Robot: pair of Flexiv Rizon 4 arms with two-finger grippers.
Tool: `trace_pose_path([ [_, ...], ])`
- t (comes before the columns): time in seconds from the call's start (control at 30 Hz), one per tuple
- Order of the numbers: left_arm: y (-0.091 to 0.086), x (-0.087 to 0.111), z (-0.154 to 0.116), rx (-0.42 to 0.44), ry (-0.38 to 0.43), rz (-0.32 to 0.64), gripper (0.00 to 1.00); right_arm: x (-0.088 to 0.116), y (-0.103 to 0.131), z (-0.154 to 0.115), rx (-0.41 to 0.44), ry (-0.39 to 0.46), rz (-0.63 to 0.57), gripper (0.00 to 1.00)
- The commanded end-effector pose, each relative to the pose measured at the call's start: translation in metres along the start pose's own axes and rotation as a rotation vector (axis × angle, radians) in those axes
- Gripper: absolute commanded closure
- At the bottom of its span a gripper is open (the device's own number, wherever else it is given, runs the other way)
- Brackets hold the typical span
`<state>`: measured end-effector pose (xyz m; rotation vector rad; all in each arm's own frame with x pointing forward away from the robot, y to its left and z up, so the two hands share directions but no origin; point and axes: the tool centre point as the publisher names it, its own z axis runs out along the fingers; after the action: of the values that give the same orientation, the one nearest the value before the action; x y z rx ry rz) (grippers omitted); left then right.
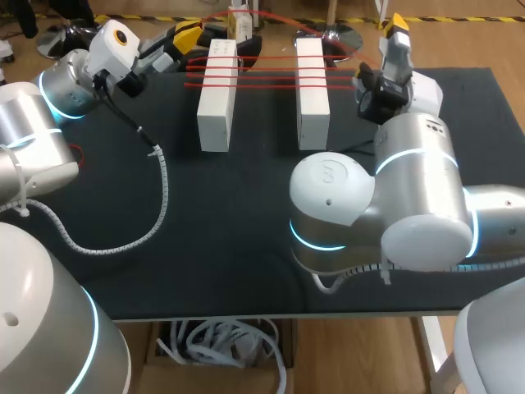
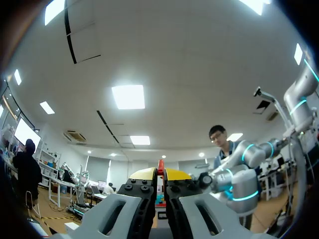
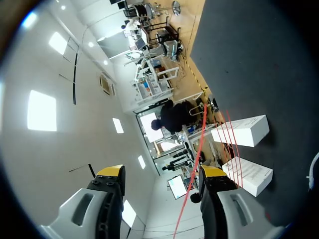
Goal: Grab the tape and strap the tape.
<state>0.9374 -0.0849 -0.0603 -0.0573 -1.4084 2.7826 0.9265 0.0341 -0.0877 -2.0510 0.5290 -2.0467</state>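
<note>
Two white blocks lie side by side on the black table. Several strands of red tape stretch across both blocks. My left gripper sits at the far left end of the strands. In the left wrist view it is shut, with a bit of red tape pinched between its yellow tips. My right gripper is raised past the right block at the far edge. In the right wrist view it is open, and a tape strand runs just inside one finger toward the blocks.
A cable in white spiral wrap curves across the left half of the table. My right arm's bulky joints hang over the front right part. Dark bare mat lies between the blocks and the front edge.
</note>
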Motion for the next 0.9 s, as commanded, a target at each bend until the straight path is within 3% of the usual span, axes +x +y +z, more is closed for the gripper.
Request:
trace_pose_path([
  [0.03,0.0006,0.0002,0.0002,0.001,-0.002,0.001,1.0,0.0034,-0.006,-0.001,-0.009,-0.005,0.003,0.4],
  [0.17,0.0006,0.0002,0.0002,0.001,-0.002,0.001,1.0,0.005,-0.0074,-0.0004,-0.006,0.001,0.006,0.44],
  [0.23,0.0006,0.0002,0.0002,0.001,-0.002,0.001,1.0,0.0063,-0.0074,0.0009,-0.006,0.005,0.006,0.5],
  [0.9,0.0006,0.0002,0.0002,0.001,-0.002,0.001,1.0,0.0083,-0.0103,-0.0044,-0.004,0.001,0.024,0.53],
])
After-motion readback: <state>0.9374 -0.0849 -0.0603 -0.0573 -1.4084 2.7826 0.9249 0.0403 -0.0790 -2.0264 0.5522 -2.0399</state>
